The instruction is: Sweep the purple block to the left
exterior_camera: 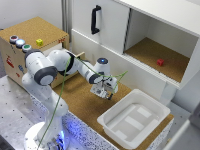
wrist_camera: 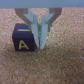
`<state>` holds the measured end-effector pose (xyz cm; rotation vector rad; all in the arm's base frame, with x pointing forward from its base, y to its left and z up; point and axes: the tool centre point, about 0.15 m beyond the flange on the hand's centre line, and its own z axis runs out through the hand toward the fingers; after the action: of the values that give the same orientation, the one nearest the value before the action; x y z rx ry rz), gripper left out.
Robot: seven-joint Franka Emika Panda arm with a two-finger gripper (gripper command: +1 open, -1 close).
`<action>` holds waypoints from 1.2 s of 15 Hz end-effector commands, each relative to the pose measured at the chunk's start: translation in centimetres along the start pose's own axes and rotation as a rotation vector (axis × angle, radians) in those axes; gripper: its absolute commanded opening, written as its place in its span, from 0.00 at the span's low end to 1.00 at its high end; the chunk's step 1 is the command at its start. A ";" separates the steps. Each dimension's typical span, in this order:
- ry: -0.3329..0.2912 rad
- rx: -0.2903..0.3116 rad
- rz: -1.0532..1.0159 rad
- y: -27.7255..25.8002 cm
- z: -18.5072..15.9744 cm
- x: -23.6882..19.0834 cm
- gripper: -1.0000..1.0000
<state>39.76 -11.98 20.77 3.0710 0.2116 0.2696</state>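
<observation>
White cabinet with a black handle fills the back of the scene; its open compartment on the exterior view's right holds a red cube on a cork floor. Cork tabletop runs beneath it. White Panda arm rises from its base at the exterior view's lower left and reaches across the cork, wrist bent downward. Wooden box stands at the exterior view's upper left, carrying three round buttons and a yellow cube on top. White bin sits on the cork at the exterior view's lower right, just beside the wrist. Gripper points down at the cork; in the wrist view its two pale fingers converge until the tips lie almost together, with nothing between them. Purple block, bearing a yellow letter A, rests on the cork just beside the fingertips, apparently touching one finger; it is hidden in the exterior view.
</observation>
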 end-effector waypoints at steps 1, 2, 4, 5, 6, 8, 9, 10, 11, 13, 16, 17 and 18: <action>-0.037 0.026 0.013 -1.9 1.2 2.1 0.00; -0.041 0.031 0.012 -2.5 1.1 2.1 0.00; -0.044 0.035 0.009 -3.5 0.9 2.1 0.00; -0.046 0.038 0.008 -3.8 0.8 2.2 0.00; -0.044 0.042 0.012 -4.2 0.7 2.3 0.00; -0.046 0.051 0.011 -5.1 0.4 2.7 0.00; -0.045 0.056 0.008 -5.7 0.3 2.8 0.00; -0.046 0.061 0.005 -6.3 0.3 2.8 0.00; -0.052 0.065 0.000 -6.8 0.3 2.8 0.00; -0.055 0.076 0.001 -7.5 0.2 2.9 0.00; -0.066 0.099 0.014 -8.5 0.4 3.4 0.00; -0.071 0.110 0.020 -8.9 0.2 3.7 0.00; -0.072 0.119 0.021 -9.4 0.1 3.8 0.00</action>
<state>40.92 -4.31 20.42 3.1339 0.2205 0.2601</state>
